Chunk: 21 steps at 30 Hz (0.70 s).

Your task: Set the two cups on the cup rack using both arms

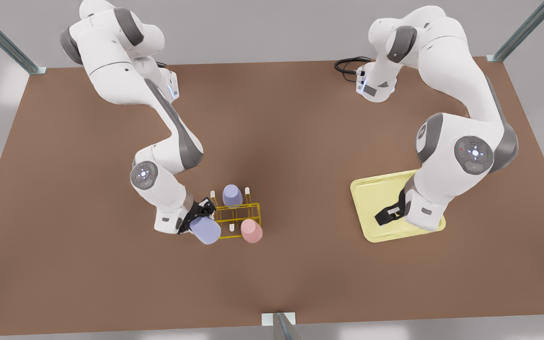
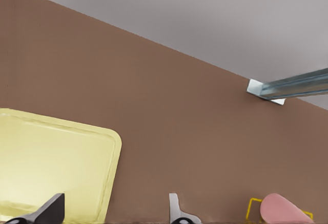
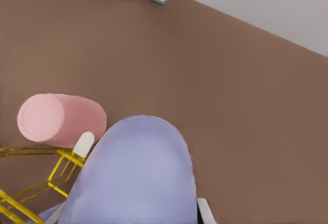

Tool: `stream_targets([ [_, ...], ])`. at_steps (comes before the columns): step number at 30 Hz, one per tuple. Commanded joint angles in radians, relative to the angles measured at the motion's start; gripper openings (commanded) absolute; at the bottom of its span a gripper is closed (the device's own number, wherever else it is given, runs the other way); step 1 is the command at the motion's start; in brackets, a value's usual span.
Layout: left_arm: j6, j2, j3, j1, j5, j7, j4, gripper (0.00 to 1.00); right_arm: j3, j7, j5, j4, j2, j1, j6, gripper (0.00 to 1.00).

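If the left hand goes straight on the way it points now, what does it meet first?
Probably the left hand meets the yellow tray under it; depth unclear. The right hand holds a lavender cup by the rack.

I see a pale-yellow tray [image 1: 364,208] lying flat on the brown table [image 1: 276,141], and a black cable [image 1: 347,63] coiled near its far edge.

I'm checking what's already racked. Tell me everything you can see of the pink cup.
The pink cup is a small, plain, handleless tumbler, matte pale pink. It sits upside down, slightly tilted, closed base up, on a peg at the yellow wire cup rack's corner nearest the camera in the front view. No gripper touches it.
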Motion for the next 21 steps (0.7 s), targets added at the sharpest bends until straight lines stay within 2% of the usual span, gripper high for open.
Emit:
stream_targets([
  [1, 0.016, -0.321, 0.002, 0.033, 0.090, 0.582, -0.465, 1.00, 0.000, -0.011, -0.002, 0.000, 0.006, 0.009, -0.008, 0.84],
  [2, 0.014, -0.411, 0.007, 0.042, 0.047, 0.582, -0.552, 1.00, 0.000, -0.012, -0.004, -0.005, 0.009, 0.015, -0.011, 0.84],
  [3, -0.095, -0.374, 0.021, 0.048, 0.012, 0.582, -0.489, 1.00, 0.000, -0.012, -0.004, -0.008, 0.009, 0.020, -0.014, 0.84],
  [9, -0.159, -0.368, 0.013, 0.091, -0.048, 0.588, -0.489, 1.00, 0.000, -0.014, -0.005, -0.009, 0.030, 0.018, -0.016, 0.84],
  [11, -0.161, -0.367, 0.013, 0.093, -0.048, 0.588, -0.489, 1.00, 0.000, -0.014, -0.005, -0.009, 0.030, 0.017, -0.017, 1.00],
  [17, -0.163, -0.365, 0.015, 0.100, -0.050, 0.588, -0.491, 1.00, -0.011, -0.006, -0.004, 0.008, -0.015, 0.011, -0.051, 1.00],
  [18, -0.163, -0.365, 0.015, 0.102, -0.048, 0.594, -0.491, 1.00, -0.063, 0.015, -0.002, 0.046, -0.060, 0.008, -0.202, 1.00],
  [19, -0.163, -0.365, 0.016, 0.117, -0.047, 0.700, -0.489, 1.00, -0.152, 0.142, -0.004, 0.110, -0.077, 0.008, -0.439, 1.00],
  [20, -0.163, -0.365, 0.016, 0.139, -0.040, 0.809, -0.489, 1.00, -0.231, 0.215, -0.068, 0.156, -0.077, 0.008, -0.598, 1.00],
  [21, -0.161, -0.365, 0.016, 0.137, -0.024, 0.811, -0.488, 1.00, -0.274, 0.230, -0.134, 0.158, -0.094, 0.008, -0.632, 1.00],
])
